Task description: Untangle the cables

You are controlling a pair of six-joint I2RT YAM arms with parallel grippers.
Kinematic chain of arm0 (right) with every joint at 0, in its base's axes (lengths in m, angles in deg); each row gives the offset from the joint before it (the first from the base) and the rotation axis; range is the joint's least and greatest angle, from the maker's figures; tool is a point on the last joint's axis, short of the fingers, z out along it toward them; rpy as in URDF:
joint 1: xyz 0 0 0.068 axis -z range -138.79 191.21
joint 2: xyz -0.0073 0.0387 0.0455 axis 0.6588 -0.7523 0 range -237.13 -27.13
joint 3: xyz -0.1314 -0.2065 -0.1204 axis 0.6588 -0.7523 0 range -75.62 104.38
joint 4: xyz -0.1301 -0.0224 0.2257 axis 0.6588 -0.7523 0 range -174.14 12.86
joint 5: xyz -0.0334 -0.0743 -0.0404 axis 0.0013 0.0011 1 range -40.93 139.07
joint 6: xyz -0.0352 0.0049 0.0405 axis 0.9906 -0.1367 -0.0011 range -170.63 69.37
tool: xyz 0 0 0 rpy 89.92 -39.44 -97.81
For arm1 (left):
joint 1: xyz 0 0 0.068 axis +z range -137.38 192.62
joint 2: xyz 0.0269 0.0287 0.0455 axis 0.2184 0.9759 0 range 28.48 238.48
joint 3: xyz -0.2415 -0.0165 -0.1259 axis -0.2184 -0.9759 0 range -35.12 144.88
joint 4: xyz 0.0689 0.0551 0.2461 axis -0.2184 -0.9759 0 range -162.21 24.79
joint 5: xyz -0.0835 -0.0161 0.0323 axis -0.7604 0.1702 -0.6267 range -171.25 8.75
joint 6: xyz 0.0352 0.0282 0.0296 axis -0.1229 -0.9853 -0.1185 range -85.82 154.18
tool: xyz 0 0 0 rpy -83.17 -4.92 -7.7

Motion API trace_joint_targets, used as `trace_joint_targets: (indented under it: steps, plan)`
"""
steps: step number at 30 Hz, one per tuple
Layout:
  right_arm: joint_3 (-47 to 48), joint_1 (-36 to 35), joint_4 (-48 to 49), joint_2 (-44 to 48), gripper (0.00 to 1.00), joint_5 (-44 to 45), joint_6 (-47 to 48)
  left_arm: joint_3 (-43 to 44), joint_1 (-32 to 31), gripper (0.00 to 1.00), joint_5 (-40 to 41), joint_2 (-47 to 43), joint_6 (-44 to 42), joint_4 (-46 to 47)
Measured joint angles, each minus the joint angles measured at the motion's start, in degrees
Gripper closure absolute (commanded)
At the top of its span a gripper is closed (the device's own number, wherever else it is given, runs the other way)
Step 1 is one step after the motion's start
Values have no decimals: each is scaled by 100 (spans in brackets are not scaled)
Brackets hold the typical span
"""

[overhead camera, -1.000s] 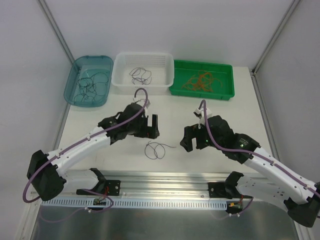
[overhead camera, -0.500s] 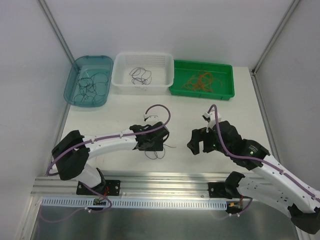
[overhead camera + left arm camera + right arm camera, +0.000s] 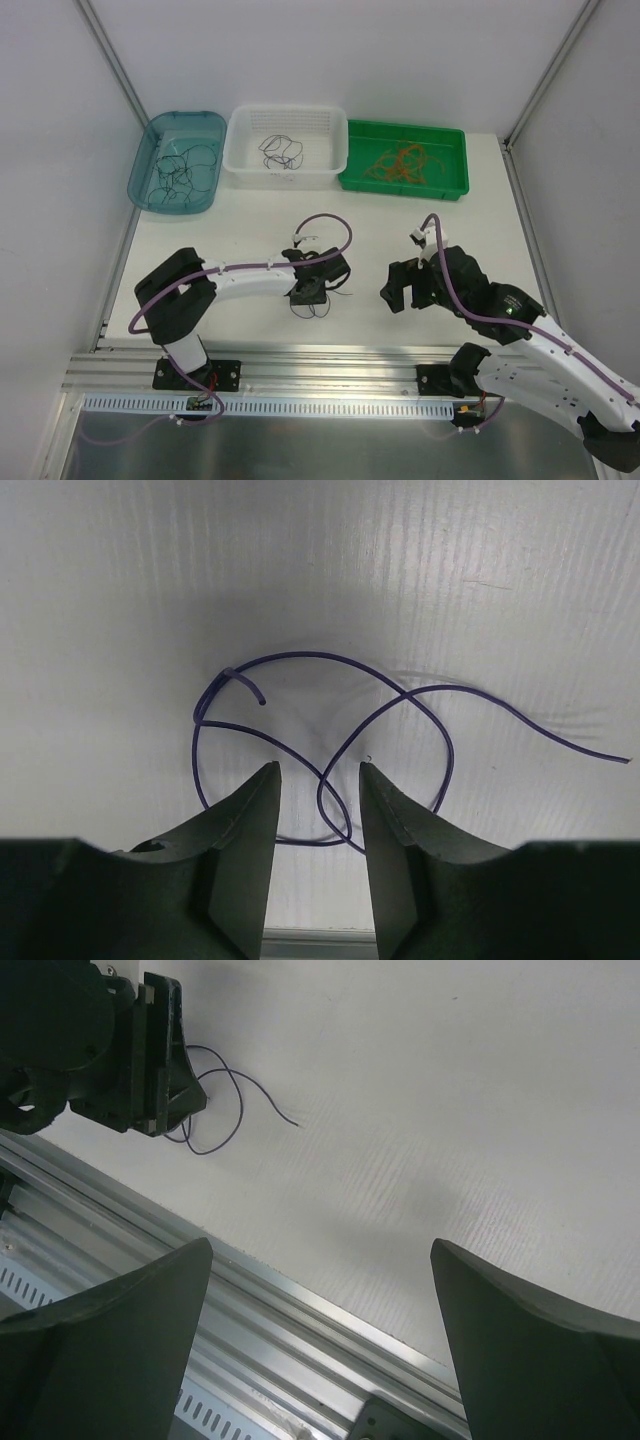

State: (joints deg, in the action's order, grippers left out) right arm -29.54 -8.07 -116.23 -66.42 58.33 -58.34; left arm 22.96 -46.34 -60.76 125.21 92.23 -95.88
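Observation:
One thin dark purple cable [image 3: 300, 657] lies on the white table in a small double loop with a free tail to the right; it also shows as the cable [image 3: 313, 306] from above and the cable [image 3: 232, 1110] in the right wrist view. My left gripper [image 3: 318, 768] is down at the table, its jaws narrowed but still apart, straddling the point where the loops cross. From above, this left gripper [image 3: 310, 292] covers the loop's upper part. My right gripper [image 3: 405, 292] hovers to the right of the cable, wide open and empty, the right gripper [image 3: 320, 1245] facing the table's near edge.
At the back stand a teal bin [image 3: 140, 170] with dark cables [image 3: 178, 168], a white basket [image 3: 240, 165] with black cables [image 3: 281, 152], and a green tray [image 3: 450, 190] with orange cables [image 3: 400, 162]. An aluminium rail [image 3: 330, 360] runs along the near edge.
My left arm came down from just above the loose cable onto it, and its jaws narrowed around the crossing. The right arm drifted slightly nearer, still open.

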Motion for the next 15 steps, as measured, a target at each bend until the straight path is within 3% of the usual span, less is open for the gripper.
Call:
trace_joint_targets:
  steps: [3, 10, 15]
  plan:
    - [0, 0, -4, -11, 4, 0, 26, 0, 2, 68, 0, 31, 111, -13]
    - [0, 0, 0, -122, 4, 0, 31, 42, 0, 100, 4, 144, 146, -46]
    - [0, 0, -2, -122, 4, 66, 48, 164, 2, 100, 179, 114, -22, -271]
